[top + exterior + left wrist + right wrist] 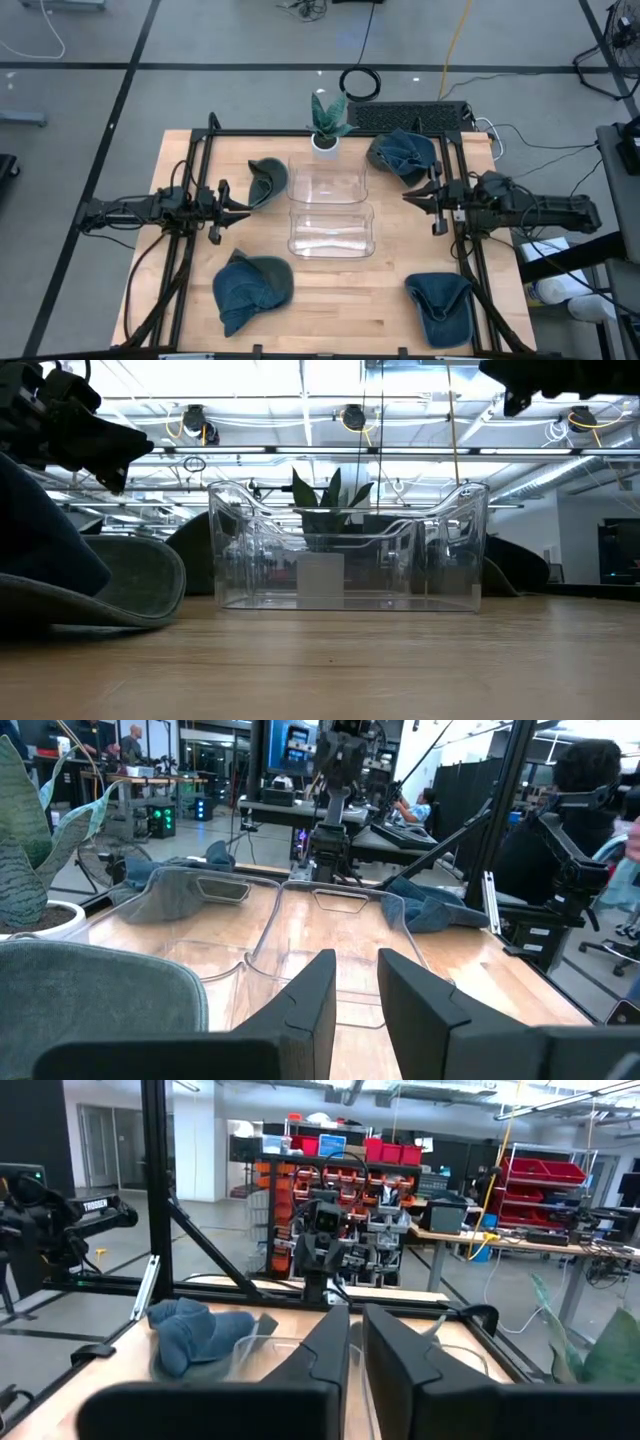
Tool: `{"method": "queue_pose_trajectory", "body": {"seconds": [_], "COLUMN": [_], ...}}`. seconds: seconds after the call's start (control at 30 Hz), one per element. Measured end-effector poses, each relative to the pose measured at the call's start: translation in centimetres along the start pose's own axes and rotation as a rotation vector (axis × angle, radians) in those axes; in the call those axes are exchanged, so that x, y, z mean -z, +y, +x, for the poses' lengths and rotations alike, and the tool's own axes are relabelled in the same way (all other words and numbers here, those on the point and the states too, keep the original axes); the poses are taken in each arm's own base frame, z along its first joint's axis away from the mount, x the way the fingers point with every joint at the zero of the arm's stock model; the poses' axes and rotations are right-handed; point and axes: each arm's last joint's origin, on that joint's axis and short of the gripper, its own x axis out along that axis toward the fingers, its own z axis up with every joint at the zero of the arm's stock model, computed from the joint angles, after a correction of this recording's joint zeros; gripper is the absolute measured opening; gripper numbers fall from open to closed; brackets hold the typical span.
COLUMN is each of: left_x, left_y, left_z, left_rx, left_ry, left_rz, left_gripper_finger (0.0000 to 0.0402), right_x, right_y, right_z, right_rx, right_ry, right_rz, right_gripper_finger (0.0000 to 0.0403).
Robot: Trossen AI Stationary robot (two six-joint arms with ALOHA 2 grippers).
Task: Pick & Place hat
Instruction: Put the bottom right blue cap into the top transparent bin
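Observation:
Several hats lie on the wooden table. A dark green cap (265, 180) rests at the far left, just beyond my left gripper (246, 208), and shows in the left wrist view as the green cap (100, 995). Blue hats lie at the near left (250, 288), far right (402, 153) and near right (440, 305). My left gripper (357, 985) points level toward the bins, its fingers a little apart, with nothing between them. My right gripper (405, 198) hangs raised over the table's right side, fingers (330, 1350) together and empty.
Two clear plastic bins (328, 185) (331, 232) stand one behind the other in the table's middle, between the grippers. A potted plant (328, 125) stands at the far edge behind them. A black frame (200, 150) runs around the table. Bare wood lies near the front edge.

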Motion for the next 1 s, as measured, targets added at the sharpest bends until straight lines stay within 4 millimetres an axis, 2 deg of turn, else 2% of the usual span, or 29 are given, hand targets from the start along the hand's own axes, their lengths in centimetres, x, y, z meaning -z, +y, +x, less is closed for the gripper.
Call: {"method": "queue_pose_trajectory", "body": {"seconds": [0.13,0.4,0.63,0.77,1.0], "left_x": [0.0,0.0,0.0,0.0,0.0], "left_y": [0.0,0.0,0.0,0.0,0.0], "left_z": [0.0,0.0,0.0,0.0,0.0], "left_rx": [0.000,0.000,0.000,0.000,0.000], "left_ry": [0.000,0.000,0.000,0.000,0.000], "left_rz": [0.000,0.000,0.000,0.000,0.000], "left_gripper_finger": [0.0088,0.0088,0.0088,0.0088,0.0088], "right_x": [-1.9,-5.8,-7.6,-8.9,-11.0], "right_y": [-0.2,-0.5,-0.8,-1.1,-1.4], "right_z": [0.7,2.5,4.1,4.9,6.0], "right_rx": [0.001,-0.010,0.016,0.073,0.102], "right_ry": [-0.015,-0.011,0.004,0.040,0.188], "right_rz": [0.019,0.261,0.282,0.284,0.288], "right_gripper_finger": [0.0018,0.0018,0.0026,0.0054,0.0133]}}
